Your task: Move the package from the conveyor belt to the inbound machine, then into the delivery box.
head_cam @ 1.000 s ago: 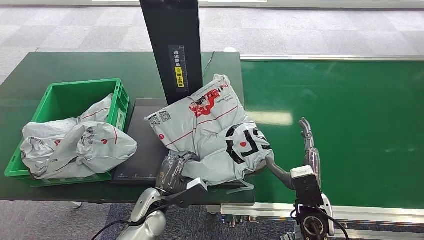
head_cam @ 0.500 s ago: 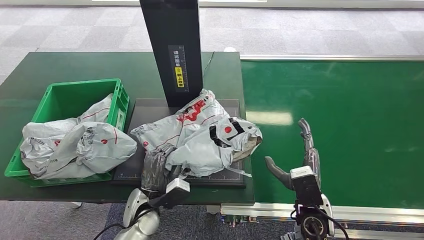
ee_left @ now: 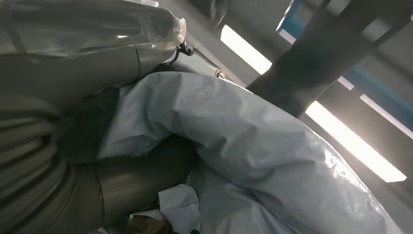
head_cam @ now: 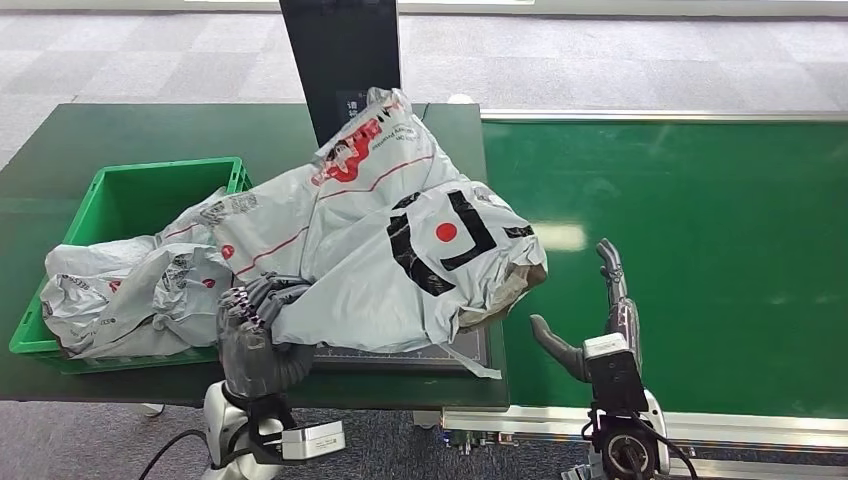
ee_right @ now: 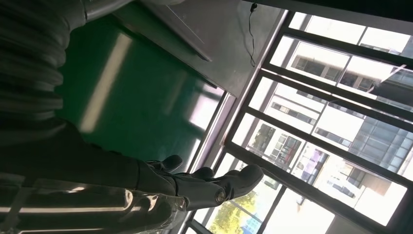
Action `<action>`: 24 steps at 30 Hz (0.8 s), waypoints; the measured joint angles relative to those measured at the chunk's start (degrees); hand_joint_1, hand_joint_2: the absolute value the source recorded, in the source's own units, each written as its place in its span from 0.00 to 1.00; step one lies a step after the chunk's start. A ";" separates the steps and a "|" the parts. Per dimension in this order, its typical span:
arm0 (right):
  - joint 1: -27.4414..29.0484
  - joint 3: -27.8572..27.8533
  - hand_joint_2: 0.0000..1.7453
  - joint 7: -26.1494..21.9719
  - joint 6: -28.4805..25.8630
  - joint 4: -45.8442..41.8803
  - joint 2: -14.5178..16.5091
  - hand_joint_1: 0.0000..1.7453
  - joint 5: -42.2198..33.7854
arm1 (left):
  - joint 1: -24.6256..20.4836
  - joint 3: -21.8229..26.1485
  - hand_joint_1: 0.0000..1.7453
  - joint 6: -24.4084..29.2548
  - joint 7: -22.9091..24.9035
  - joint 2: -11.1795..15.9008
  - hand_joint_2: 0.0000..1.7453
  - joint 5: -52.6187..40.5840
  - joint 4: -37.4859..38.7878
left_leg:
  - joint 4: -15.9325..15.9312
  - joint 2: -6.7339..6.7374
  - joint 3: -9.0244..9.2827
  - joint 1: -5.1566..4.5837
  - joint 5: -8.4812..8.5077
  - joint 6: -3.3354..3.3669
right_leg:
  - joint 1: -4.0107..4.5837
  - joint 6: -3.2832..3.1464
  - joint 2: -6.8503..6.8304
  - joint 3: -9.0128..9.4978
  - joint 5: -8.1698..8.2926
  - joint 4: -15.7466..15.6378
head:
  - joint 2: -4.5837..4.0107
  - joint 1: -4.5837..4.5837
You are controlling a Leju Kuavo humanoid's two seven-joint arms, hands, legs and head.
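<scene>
One grey package with red print and a black-and-red logo is up off the scanner plate, held at its lower left edge by the left hand. It hangs over the black inbound machine, hiding most of the plate, and its left corner reaches over the rim of the green delivery box. Left fingers are curled tight into the bag film; the left wrist view shows the same grey film bunched against the thumb.

Delivery box holds grey bags, two as far as I can tell, heaped above the rim; exact count unclear.

Right hand is over the near edge of the green conveyor belt, fingers straight and spread from the thumb, holding nothing.

One dark green desk carries box and machine.
</scene>
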 joint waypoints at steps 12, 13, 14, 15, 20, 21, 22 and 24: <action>0.47 -0.09 1.00 -0.11 -0.59 -0.05 -0.16 0.00 -0.12 | -4.89 19.55 1.00 0.15 0.55 -0.59 1.00 -19.48 -13.36 | -0.02 -0.01 0.10 0.01 0.03 -0.02 | 0.01 -0.01 -0.01 0.06 0.00 0.00 | 0.00 -0.01; 0.73 -0.20 1.00 -0.08 -1.05 -0.18 -0.21 0.00 -0.04 | -5.85 21.68 1.00 0.06 1.57 -0.56 1.00 -20.41 -12.30 | -0.01 -0.02 0.12 0.00 0.03 -0.02 | 0.01 -0.01 -0.02 0.06 -0.01 0.00 | 0.00 0.02; 1.22 -0.37 1.00 -0.03 -1.68 -0.48 -0.25 0.00 0.06 | -7.02 23.90 1.00 -0.12 3.59 -0.48 1.00 -20.99 -10.52 | -0.01 -0.03 0.13 0.00 0.03 -0.02 | 0.01 -0.01 -0.04 0.07 -0.01 0.00 | 0.00 0.04; 1.99 -0.68 1.00 0.09 -2.28 -1.06 -0.27 0.00 0.16 | -8.36 26.30 1.00 -0.37 7.08 -0.21 1.00 -21.21 -7.86 | -0.01 -0.03 0.13 0.00 0.03 -0.02 | 0.01 -0.01 -0.05 0.07 -0.01 0.00 | 0.00 0.07; 7.18 -3.52 1.00 0.79 -2.60 -6.18 -0.32 0.00 0.56 | -13.55 31.06 1.00 -2.27 29.73 4.92 1.00 -19.55 8.07 | -0.02 0.02 0.08 0.03 0.02 -0.03 | 0.05 -0.02 0.01 0.02 -0.01 0.01 | 0.00 0.07; 7.69 -4.05 1.00 0.87 -2.33 -6.84 -0.32 0.00 0.63 | -14.24 31.11 1.00 -3.18 32.21 6.03 1.00 -19.36 10.73 | -0.03 0.04 0.08 0.04 0.02 -0.03 | 0.05 -0.02 0.04 0.02 -0.01 0.01 | 0.00 0.07; 7.97 -4.48 1.00 0.91 -2.10 -7.28 -0.33 0.00 0.71 | -14.84 31.08 1.00 -4.08 34.14 6.95 1.00 -19.26 13.17 | -0.03 0.06 0.08 0.03 0.02 -0.03 | 0.04 -0.02 0.06 0.01 -0.02 0.01 | 0.00 0.08; 8.22 -5.12 1.00 0.95 -1.79 -7.74 -0.34 0.00 0.87 | -15.89 30.90 1.00 -6.04 36.73 8.56 1.00 -19.22 17.66 | -0.03 0.10 0.09 0.02 0.01 -0.03 | 0.04 -0.02 0.09 0.02 -0.02 0.01 | 0.00 0.09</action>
